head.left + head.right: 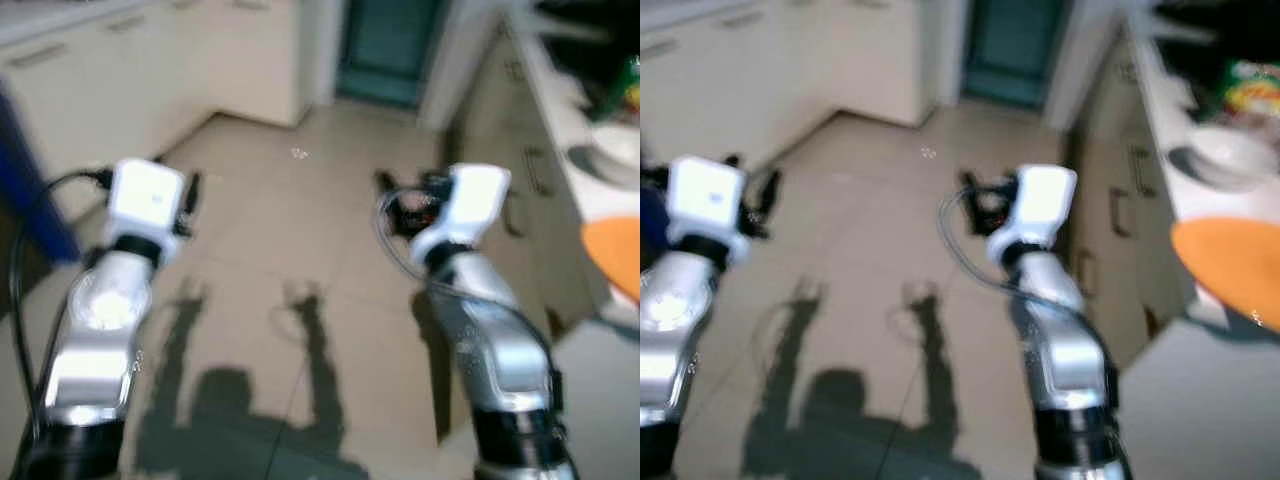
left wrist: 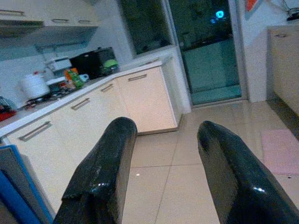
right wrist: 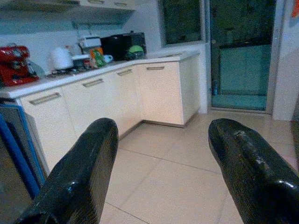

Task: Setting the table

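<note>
Both silver arms reach forward over the tiled kitchen floor (image 1: 290, 230). My left gripper (image 2: 166, 128) is open with nothing between its black fingers (image 2: 100, 177). My right gripper (image 3: 163, 126) is open too and holds nothing. On the white counter (image 1: 1210, 400) to my right lies an orange plate (image 1: 1230, 265), with a white bowl (image 1: 1225, 155) farther back. Both sit to the right of my right arm (image 1: 1055, 340), apart from it. The head views are blurred.
Cream cabinets (image 1: 120, 70) line the left side and more cabinets (image 1: 1120, 210) stand under the right counter. A teal glass door (image 1: 385, 45) is straight ahead. A blue upright thing (image 1: 25, 180) stands at the far left. A green packet (image 1: 1250, 85) and dark appliances sit at the counter's back.
</note>
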Robot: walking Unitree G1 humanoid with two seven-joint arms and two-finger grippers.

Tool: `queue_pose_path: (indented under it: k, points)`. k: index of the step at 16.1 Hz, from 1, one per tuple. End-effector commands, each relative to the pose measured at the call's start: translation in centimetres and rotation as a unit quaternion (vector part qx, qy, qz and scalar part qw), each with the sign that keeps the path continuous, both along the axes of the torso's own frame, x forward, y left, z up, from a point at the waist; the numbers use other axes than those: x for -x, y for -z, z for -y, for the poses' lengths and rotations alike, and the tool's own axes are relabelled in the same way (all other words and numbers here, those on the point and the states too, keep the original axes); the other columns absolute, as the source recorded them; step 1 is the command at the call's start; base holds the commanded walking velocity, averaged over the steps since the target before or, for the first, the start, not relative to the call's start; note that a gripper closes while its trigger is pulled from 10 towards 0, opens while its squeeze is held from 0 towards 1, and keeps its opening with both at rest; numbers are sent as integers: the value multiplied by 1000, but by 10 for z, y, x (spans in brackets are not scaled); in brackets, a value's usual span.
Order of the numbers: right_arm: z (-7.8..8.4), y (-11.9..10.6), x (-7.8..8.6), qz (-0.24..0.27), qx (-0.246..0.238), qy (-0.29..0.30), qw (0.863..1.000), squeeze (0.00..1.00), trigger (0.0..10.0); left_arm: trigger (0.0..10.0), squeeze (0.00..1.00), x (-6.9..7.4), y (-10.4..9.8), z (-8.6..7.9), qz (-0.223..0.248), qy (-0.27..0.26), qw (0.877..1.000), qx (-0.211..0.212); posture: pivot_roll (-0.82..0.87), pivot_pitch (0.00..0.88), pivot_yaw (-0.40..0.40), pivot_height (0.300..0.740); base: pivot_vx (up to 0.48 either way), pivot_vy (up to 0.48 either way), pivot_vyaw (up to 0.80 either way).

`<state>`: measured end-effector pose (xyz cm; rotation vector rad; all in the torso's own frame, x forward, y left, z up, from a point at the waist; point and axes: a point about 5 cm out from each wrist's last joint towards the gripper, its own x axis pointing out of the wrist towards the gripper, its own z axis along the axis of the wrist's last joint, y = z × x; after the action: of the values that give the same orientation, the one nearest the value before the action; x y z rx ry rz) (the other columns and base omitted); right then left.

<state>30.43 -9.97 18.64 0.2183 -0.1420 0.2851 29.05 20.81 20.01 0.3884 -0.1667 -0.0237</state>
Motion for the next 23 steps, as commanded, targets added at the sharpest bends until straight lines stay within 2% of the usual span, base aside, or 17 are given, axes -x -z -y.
queue_pose_path:
  k: [1,6,9,12,14,17,21,23]
  points:
    - [12,-2,-2,1,5,20,1000,0,10000,10000,0,-2,-2,9,3,18,1000,-2,54,0,-26,740,0,398,-781]
    - [12,0,-3,-3,6,25,1000,0,10000,10000,0,-4,-1,10,4,22,1000,1,51,0,-21,740,0,398,-780]
    - [14,0,-5,-5,8,29,1000,0,10000,10000,0,-4,-2,15,17,23,999,-28,49,0,-23,740,0,-160,-777]
    - [15,4,-6,-13,14,32,999,0,10000,10000,0,-4,-1,17,18,20,999,-27,49,0,-27,740,0,-432,0]
    - [15,3,-7,-15,20,33,999,0,10000,10000,0,-5,0,15,19,9,1000,-1,48,0,-30,740,0,0,0]
    - [14,2,-8,-14,22,31,999,0,10000,10000,0,-6,1,16,19,7,1000,-3,49,0,-33,740,0,0,0]
    - [12,1,-8,-14,22,25,999,0,10000,10000,0,-6,2,17,19,14,1000,18,48,0,-36,740,0,0,0]
    - [12,1,-8,-17,21,25,999,0,10000,10000,0,-5,1,18,21,17,999,19,52,0,-39,740,279,0,-613]
